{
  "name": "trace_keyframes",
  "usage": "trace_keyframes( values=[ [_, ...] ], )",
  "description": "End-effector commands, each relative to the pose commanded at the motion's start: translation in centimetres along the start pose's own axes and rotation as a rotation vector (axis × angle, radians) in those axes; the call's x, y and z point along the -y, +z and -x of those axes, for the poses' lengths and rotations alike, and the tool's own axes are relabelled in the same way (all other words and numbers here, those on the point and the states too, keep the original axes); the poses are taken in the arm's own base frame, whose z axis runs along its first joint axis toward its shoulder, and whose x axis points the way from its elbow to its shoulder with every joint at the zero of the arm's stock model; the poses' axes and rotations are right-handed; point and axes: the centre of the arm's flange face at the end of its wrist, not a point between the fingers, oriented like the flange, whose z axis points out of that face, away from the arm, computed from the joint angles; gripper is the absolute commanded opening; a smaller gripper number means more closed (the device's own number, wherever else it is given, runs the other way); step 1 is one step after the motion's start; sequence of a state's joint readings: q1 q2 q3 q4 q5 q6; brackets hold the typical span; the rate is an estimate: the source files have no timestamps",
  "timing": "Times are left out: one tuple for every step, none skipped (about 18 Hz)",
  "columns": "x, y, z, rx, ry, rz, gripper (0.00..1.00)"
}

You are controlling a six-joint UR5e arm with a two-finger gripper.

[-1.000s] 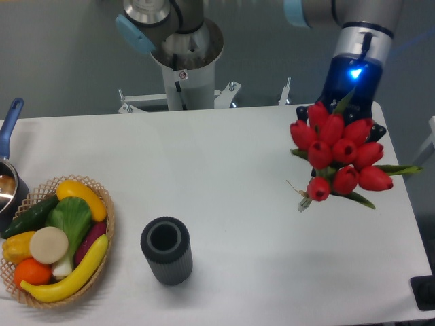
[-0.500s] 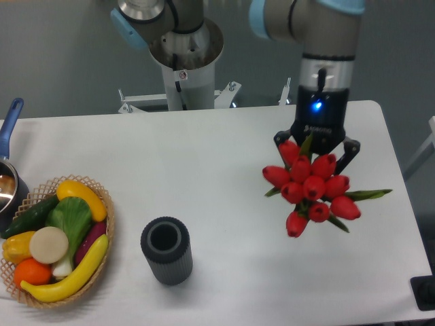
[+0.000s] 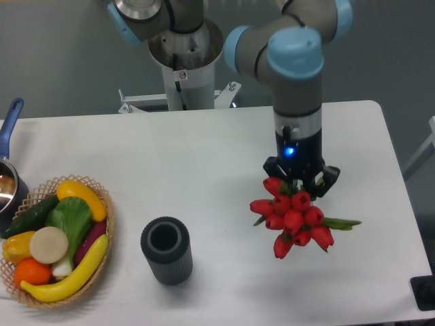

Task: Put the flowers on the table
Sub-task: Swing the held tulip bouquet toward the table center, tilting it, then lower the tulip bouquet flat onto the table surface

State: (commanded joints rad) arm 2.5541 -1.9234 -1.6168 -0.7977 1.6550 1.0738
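Note:
The flowers (image 3: 292,217) are a bunch of red tulips with green leaves, hanging heads toward the camera over the right half of the white table (image 3: 211,156). My gripper (image 3: 300,179) points down right behind the blooms and is shut on the stems, which the flower heads hide. The bunch looks held above the tabletop; whether it touches the surface cannot be told.
A dark grey cylindrical vase (image 3: 166,250) stands open-mouthed at the front middle. A wicker basket of vegetables (image 3: 54,239) sits at the front left. A pot with a blue handle (image 3: 9,170) is at the left edge. The arm's base (image 3: 185,54) stands behind the table.
The gripper has carried the flowers from the table's right edge leftward and toward the front. The arm has swung over the table with them. The vase and basket have not moved.

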Motion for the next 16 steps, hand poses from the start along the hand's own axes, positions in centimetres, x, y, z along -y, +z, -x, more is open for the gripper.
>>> trace_keyframes(
  values=[
    [0.0, 1.8, -0.1, -0.008, 0.007, 0.039, 0.32],
    [0.2, 2.8, -0.4, -0.011, 0.027, 0.068, 0.32],
    [0.3, 3.9, -0.7, -0.011, 0.052, 0.102, 0.32],
    [0.8, 6.0, -1.4, -0.011, 0.108, 0.162, 0.32],
    [1.1, 6.3, -1.2, -0.01, 0.124, 0.169, 0.31],
    [1.4, 7.1, -1.4, -0.019, 0.133, 0.172, 0.31],
    [1.7, 8.5, -1.8, -0.035, 0.141, 0.179, 0.31],
    [1.9, 9.2, -1.5, -0.039, 0.142, 0.182, 0.32],
    [2.1, 9.9, -1.6, -0.045, 0.144, 0.185, 0.31],
    [2.3, 10.4, -1.5, -0.052, 0.148, 0.183, 0.31],
    [2.3, 11.3, -1.8, -0.065, 0.152, 0.19, 0.31],
    [2.2, 12.2, -2.1, -0.076, 0.153, 0.199, 0.31],
    [2.3, 12.7, -2.4, -0.081, 0.158, 0.201, 0.31],
    [2.7, 12.7, -2.7, -0.082, 0.164, 0.197, 0.32],
    [2.8, 12.8, -2.7, -0.084, 0.166, 0.196, 0.32],
    [2.8, 12.8, -2.8, -0.085, 0.166, 0.194, 0.32]
  ],
)
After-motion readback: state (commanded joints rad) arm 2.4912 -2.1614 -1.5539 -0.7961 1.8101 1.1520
